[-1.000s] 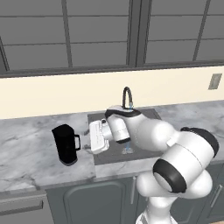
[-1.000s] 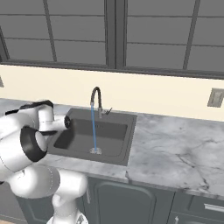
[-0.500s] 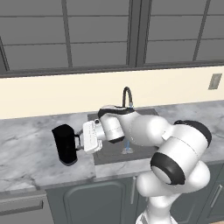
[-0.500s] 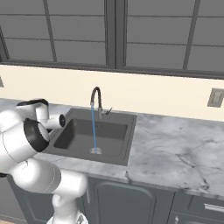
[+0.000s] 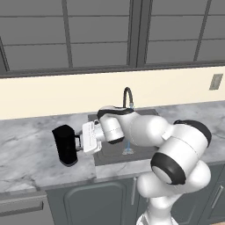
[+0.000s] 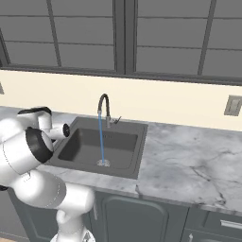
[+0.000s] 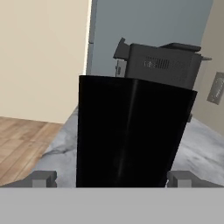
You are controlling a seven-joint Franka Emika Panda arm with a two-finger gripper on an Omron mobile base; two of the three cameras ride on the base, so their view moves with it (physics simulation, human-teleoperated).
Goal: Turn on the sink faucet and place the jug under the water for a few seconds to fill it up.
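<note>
Water (image 6: 101, 139) was running from faucet (image 6: 103, 103); my gripper (image 7: 112, 179) had fingers spread around jug (image 5: 65, 145), not clenched; jug at sink's (image 6: 126, 163) 9 o'clock; grasp and filling remained.

A: What colours are showing?
B: The jug (image 5: 65, 145) is looking plain glossy black. The countertop (image 6: 189, 165) is showing grey marble with darker veins.
A: And the sink (image 6: 101, 147)?
B: Dark grey, like the faucet (image 6: 104, 108). The water (image 6: 101, 137) is running pale blue. The coffee machine (image 7: 159, 63) is appearing dark grey.
</note>
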